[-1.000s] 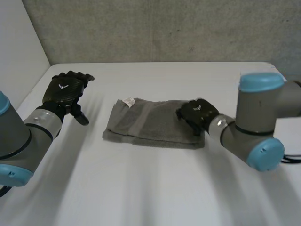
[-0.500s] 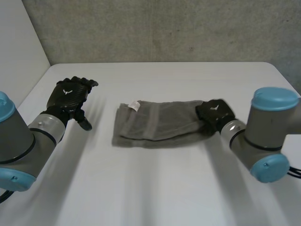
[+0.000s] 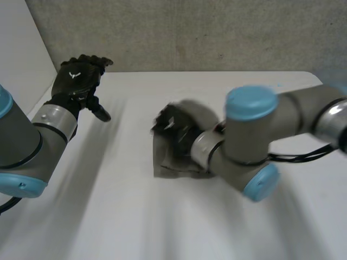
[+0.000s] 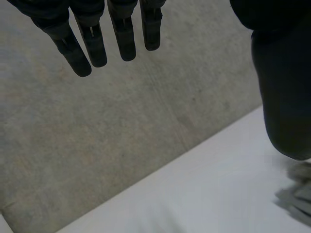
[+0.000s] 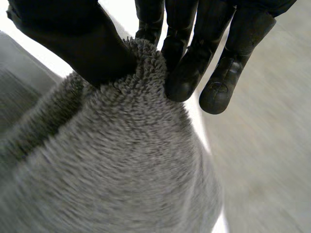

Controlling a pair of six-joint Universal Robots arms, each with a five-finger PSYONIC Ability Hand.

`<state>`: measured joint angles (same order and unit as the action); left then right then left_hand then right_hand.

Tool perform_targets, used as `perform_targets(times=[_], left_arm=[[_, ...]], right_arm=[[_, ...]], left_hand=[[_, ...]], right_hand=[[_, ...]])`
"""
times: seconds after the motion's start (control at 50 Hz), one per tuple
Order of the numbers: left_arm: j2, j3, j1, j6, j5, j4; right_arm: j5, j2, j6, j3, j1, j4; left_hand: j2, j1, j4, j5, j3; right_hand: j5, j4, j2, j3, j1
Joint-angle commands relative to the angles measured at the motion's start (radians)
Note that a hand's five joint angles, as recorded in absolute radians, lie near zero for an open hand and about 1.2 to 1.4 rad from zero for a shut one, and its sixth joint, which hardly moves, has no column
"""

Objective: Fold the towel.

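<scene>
Towel (image 3: 171, 161) sits bunched near the middle of the counter (image 3: 135, 216), with one end held up in your right hand (image 3: 180, 131). In the right wrist view the fingers (image 5: 182, 73) and thumb (image 5: 73, 39) are clamped on a tuft of grey terry. That pinch lets you carry the end over the rest of the cloth, which lies on the counter beneath. Your left hand (image 3: 78, 81) hovers well apart from the towel, above the counter's far left corner. Its fingers (image 4: 92, 46) are straight and apart, holding nothing; it looks parked there to give the right arm a clear path. You appear to be mid-fold. The next move, I judge, calls for laying the pinched end squarely on the opposite end before letting go, or the layers may land skewed.
</scene>
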<state>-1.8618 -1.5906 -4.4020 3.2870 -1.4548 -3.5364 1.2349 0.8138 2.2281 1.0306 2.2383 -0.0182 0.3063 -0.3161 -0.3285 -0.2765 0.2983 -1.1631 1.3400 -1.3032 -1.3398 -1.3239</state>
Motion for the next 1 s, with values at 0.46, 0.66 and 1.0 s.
perform_targets(times=[0.46, 0.66, 1.0], left_arm=[[-0.215, 0.198, 0.207, -0.072, -0.073, 0.047], [-0.445, 0.327, 0.306, -0.078, -0.078, 0.243], [-0.339, 0.367, 0.302, -0.073, -0.098, 0.358]], right_arm=[[0.215, 0.260, 0.481, 0.229, -0.118, -0.029], [0.152, 0.081, 0.524, 0.215, -0.172, -0.029], [0.146, 0.150, 0.617, 0.215, -0.206, -0.026]], left_hand=[[-0.087, 0.097, 0.109, 0.232, -0.079], [-0.107, 0.117, 0.130, 0.252, -0.099], [-0.107, 0.117, 0.130, 0.252, -0.099]], right_hand=[[1.163, -1.166, 1.129, 1.165, 1.149], [1.163, -1.166, 1.129, 1.165, 1.149], [1.163, -1.166, 1.129, 1.165, 1.149]])
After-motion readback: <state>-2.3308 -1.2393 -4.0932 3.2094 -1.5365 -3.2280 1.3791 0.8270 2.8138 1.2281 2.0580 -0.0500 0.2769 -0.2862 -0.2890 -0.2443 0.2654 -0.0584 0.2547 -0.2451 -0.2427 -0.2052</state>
